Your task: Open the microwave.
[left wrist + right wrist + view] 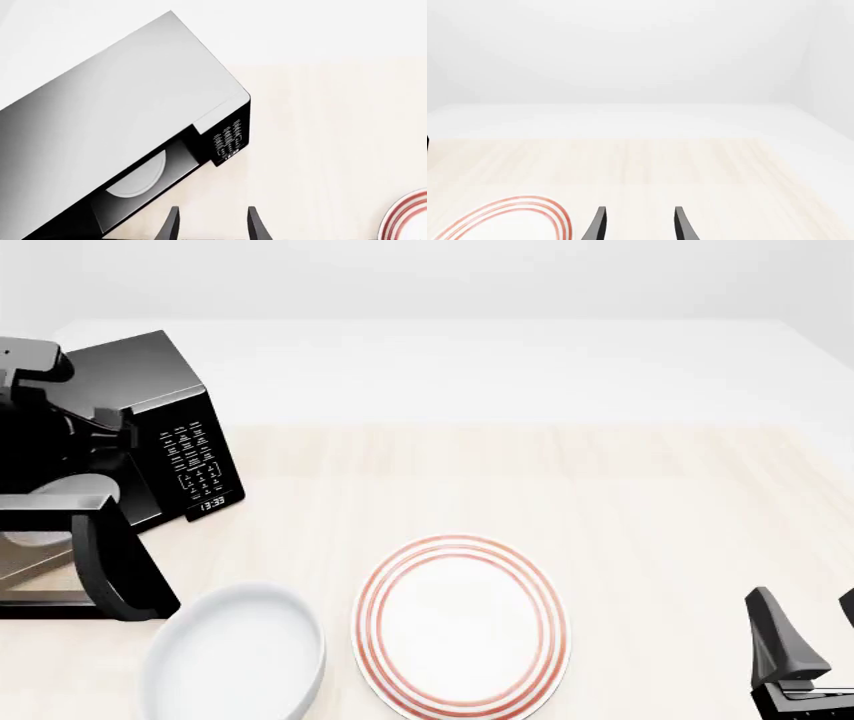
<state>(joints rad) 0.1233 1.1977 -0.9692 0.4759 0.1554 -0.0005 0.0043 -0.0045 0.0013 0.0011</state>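
The microwave (150, 375) is a glossy black box at the table's far left, with its keypad panel (194, 462) and small clock display (211, 505) facing right and forward. Its door (123, 570) stands swung open toward the near edge. In the left wrist view I look down on the microwave's top (120, 110), and the open cavity shows a white turntable (137, 175). My left gripper (212, 226) hovers above the microwave, open and holding nothing. My right gripper (805, 625) (639, 226) is low at the near right, open and empty, far from the microwave.
A red-ringed white plate (461, 625) lies at the near middle of the table and shows in both wrist views (408, 217) (507, 220). A plain white dish (240, 655) sits left of it, just in front of the open door. The light wood table (561, 480) stretches to the right.
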